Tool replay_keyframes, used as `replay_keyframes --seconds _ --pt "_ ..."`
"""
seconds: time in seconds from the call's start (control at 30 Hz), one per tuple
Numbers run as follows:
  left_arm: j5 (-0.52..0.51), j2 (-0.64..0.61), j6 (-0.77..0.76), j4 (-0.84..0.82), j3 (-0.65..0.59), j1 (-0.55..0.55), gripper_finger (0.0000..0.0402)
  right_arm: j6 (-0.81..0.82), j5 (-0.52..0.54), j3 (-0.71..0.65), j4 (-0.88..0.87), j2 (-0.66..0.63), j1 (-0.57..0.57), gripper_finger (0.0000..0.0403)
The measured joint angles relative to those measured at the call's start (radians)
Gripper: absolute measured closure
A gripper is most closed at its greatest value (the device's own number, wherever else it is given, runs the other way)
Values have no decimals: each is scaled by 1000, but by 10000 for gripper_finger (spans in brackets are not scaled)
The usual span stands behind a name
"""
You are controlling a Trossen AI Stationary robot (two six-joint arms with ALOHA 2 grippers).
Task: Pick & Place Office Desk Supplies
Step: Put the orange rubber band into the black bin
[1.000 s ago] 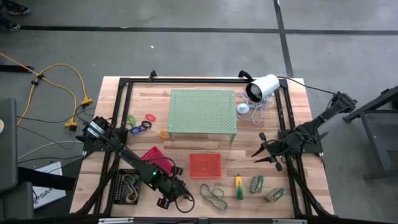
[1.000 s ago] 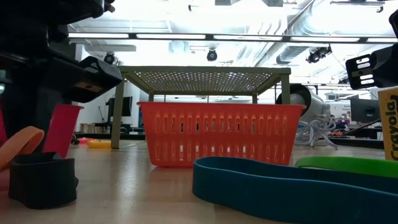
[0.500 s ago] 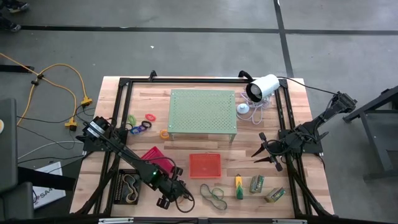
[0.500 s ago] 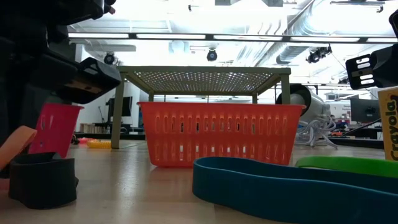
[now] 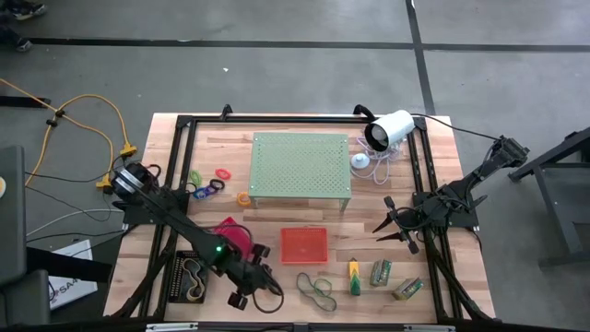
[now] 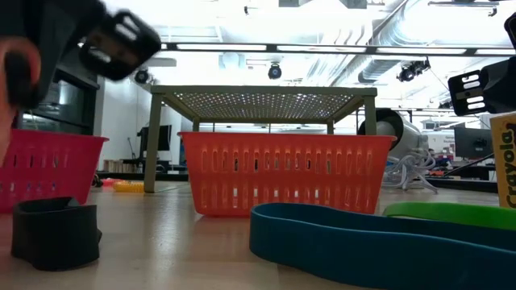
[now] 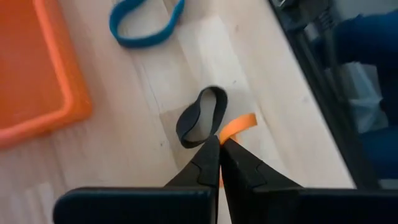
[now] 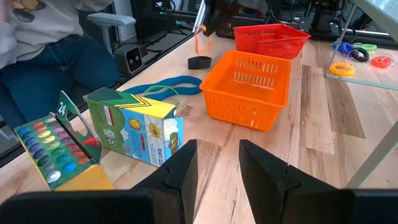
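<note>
We have the left tool (image 7: 219, 144) pinched shut on an orange rubber band (image 7: 239, 126), lifted just clear of the counter (image 7: 124, 143) near its front edge; a black band (image 7: 200, 116) lies directly below the fingertips, and a blue band (image 7: 146, 25) sits a little farther off, beside the orange basket (image 7: 37, 68); from the right wrist view the orange band (image 8: 200, 42) hangs thin and slack from the tool, so we judge the grip to be on one strand only; the step in hand, as we read it, is the carry after the pick; the next move calls for a steady lift and a swing toward one of the baskets, perhaps the red one (image 5: 230, 235) close behind the arm, though we cannot tell which is meant; the band could slip or snag on a basket rim, so we would clear the rim well before letting go; our right tool (image 8: 214, 163) waits with its fingers apart and empty on the right side of the counter, near the crayon box (image 8: 134, 127); the green-labelled packs (image 5: 380, 273) and the crayon box lie untouched along the front.
</note>
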Motion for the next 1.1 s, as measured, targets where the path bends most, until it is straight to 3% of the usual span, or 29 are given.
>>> replay_keyframes --seconds 0.57,0.93,1.1 --pt "-6 -58 -10 -56 0 -30 401 0 0 0 0 0 0 296" --pt "-178 -205 -239 -298 0 -199 401 0 0 0 0 0 0 296" --pt "-209 -254 -396 -411 0 -275 401 0 0 0 0 0 0 296"
